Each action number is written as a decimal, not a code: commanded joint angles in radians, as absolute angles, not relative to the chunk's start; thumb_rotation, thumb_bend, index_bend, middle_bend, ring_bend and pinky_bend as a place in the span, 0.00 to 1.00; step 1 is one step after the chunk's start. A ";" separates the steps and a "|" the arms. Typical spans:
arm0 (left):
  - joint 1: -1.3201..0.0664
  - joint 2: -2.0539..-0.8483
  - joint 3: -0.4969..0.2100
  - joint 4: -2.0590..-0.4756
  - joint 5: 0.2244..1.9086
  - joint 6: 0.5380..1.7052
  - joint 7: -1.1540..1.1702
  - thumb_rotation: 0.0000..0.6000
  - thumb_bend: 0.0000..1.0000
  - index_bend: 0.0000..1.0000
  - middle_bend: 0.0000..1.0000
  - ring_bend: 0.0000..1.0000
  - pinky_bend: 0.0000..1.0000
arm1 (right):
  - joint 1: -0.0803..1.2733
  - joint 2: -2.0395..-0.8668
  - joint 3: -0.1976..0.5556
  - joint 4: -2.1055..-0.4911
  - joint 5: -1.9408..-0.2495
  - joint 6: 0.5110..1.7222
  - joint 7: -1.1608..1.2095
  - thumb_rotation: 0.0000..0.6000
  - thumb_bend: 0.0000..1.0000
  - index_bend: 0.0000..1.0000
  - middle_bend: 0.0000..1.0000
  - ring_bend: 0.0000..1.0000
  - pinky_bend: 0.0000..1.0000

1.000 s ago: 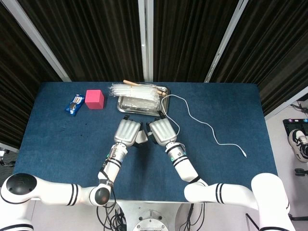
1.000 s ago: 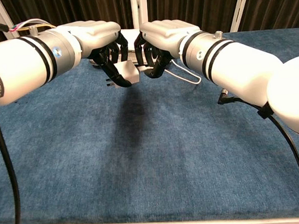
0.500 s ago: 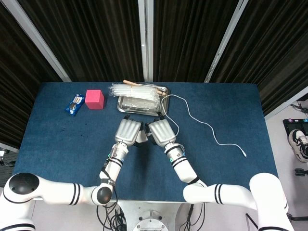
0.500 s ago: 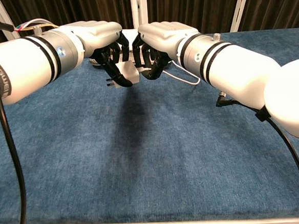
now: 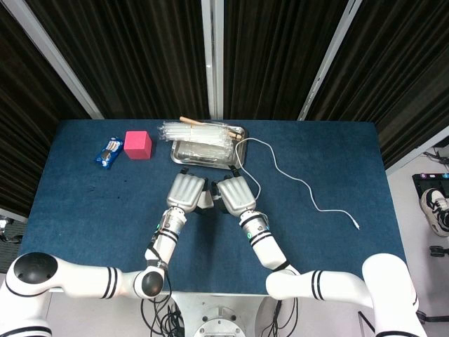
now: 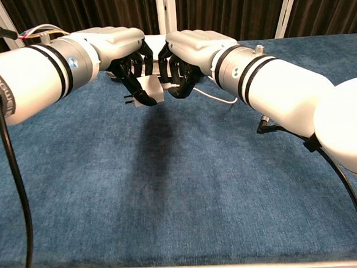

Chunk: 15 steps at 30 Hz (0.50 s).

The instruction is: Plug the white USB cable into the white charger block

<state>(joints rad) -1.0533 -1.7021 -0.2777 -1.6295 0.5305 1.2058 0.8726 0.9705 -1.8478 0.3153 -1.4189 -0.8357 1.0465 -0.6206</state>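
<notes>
My left hand grips the white charger block above the table's middle, its two prongs pointing left in the chest view. My right hand is curled right beside it, pinching the plug end of the white USB cable. The plug itself is hidden between the fingers, so I cannot tell whether it touches the block. From the hand the cable loops back by the tray, then runs across the cloth to its free end at the right.
A metal tray with clear plastic-wrapped items sits at the back centre. A pink cube and a blue snack packet lie at the back left. Blue cloth covers the table.
The two hands have drawn slightly closer together, narrowing the gap between the right fingers and the charger block. Both holds are unchanged.
</notes>
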 commanded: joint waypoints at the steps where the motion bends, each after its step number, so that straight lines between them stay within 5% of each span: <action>1: -1.053 -1.703 -0.278 -1.629 0.531 1.205 0.870 0.81 0.20 0.52 0.52 0.41 0.18 | 0.970 -1.850 0.315 -1.422 -0.834 1.048 -0.620 1.00 0.37 0.63 0.53 0.35 0.09; 15: -1.045 -1.691 -0.268 -1.639 0.540 1.200 0.864 0.81 0.20 0.52 0.52 0.41 0.18 | 0.951 -1.828 0.304 -1.446 -0.840 1.062 -0.609 1.00 0.29 0.47 0.48 0.34 0.08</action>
<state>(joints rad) -1.0453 -1.6912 -0.2685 -1.6388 0.5393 1.1997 0.8636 0.9526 -1.8293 0.3050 -1.4445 -0.8383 1.0610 -0.6107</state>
